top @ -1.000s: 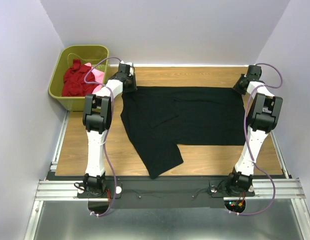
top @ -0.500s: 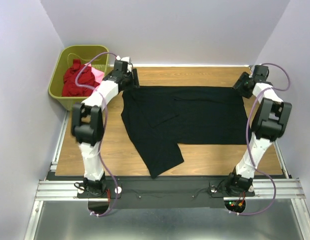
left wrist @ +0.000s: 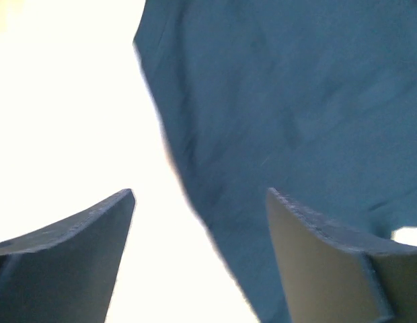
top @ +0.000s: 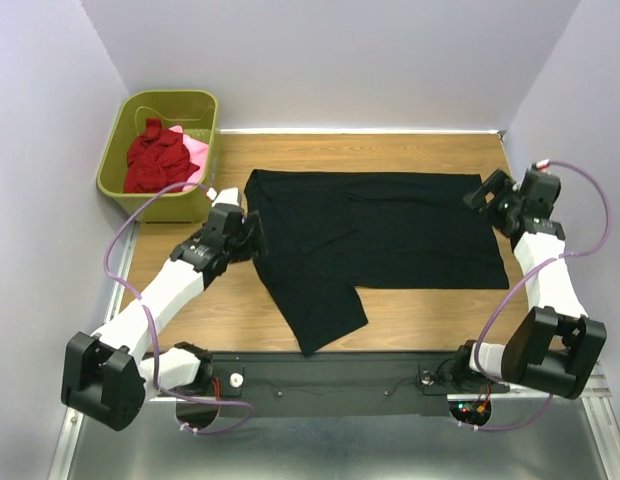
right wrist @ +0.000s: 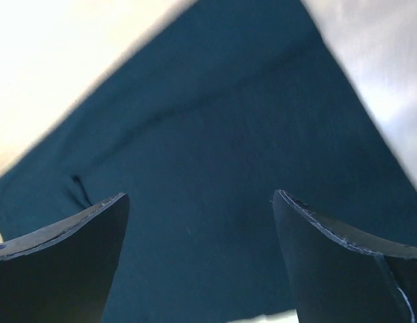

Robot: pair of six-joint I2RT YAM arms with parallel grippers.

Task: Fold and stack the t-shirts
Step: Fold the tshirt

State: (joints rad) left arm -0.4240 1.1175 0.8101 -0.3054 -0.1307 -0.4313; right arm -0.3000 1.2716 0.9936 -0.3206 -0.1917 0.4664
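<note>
1. At the left edge of the black t-shirt [top: 390, 230], the left claw [top: 248, 238] stands released. Its wrist view [left wrist: 198, 195] shows both fingers spread wide with nothing between them.
2. Beneath that claw, the hem of the black t-shirt [left wrist: 296, 101] runs diagonally through the gap. There is cloth under the right finger and bright bare surface under the left. Neither finger touches the cloth.
3. Over the shirt's far right corner, the right claw [top: 478, 196] is likewise released. In its wrist view [right wrist: 200, 195] the fingers are wide apart and empty, with the black t-shirt [right wrist: 215, 134] filling most of the space below them.
4. The black t-shirt lies spread on the wooden table [top: 220, 300], its body stretched across the middle from left to right. A long tapering part reaches towards the near edge at centre-left. Light creases show near the shirt's middle.
5. The left arm lies low along the table's left side. The right arm runs along the right edge.
6. On the table's far left corner stands an olive-green basket [top: 116, 140]. It holds a crumpled dark red t-shirt [top: 150, 162] and, just beside it on the right, a pink t-shirt [top: 196, 150]. Both are unfolded and well apart from the black one.
</note>
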